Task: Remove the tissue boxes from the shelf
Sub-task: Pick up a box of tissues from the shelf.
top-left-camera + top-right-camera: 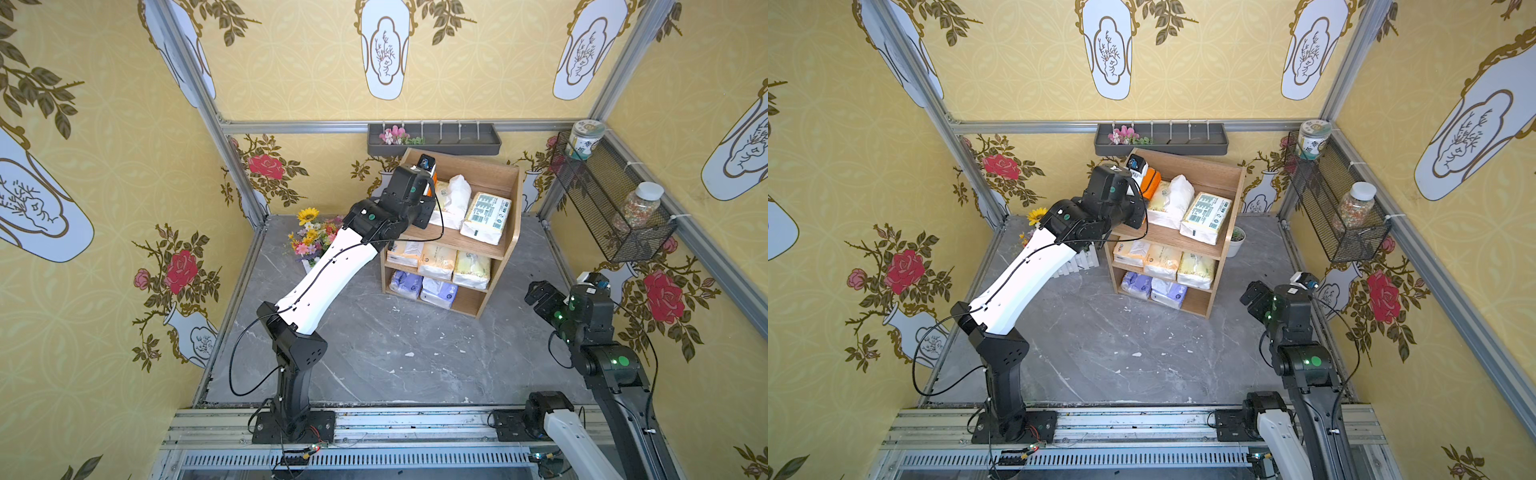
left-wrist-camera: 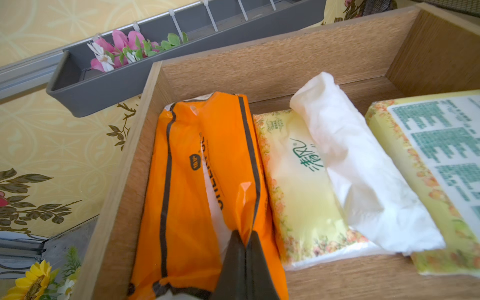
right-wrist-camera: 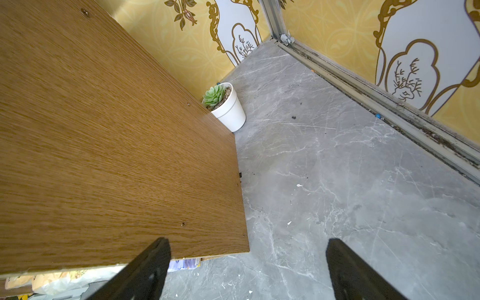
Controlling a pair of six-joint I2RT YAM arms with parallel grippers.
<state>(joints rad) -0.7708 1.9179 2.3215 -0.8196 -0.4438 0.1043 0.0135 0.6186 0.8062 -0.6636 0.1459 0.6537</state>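
Observation:
The light-wood shelf (image 1: 512, 216) (image 2: 285, 59) stands at the back of the grey floor. On its top tier, at the left end, lies the orange tissue pack (image 2: 197, 168) (image 1: 1150, 179). My left gripper (image 2: 245, 236) is shut, pinching a fold of the pack's wrapper. Beside it lie a cream pack (image 2: 298, 192) with loose white tissue (image 2: 358, 168) on it and a green-labelled pack (image 2: 441, 155) (image 1: 486, 218). Three cream packs (image 1: 436, 259) fill the middle tier and two lavender packs (image 1: 424, 286) the bottom. My right gripper (image 3: 246, 249) (image 1: 538, 291) hangs open and holds nothing, right of the shelf's side panel (image 3: 104, 130).
A grey wall tray (image 1: 457, 147) with pink flowers hangs behind the shelf. A black wire basket (image 1: 598, 199) with two jars is on the right wall. A flower bouquet (image 1: 311, 237) stands left of the shelf, a potted succulent (image 3: 228, 109) behind its right side.

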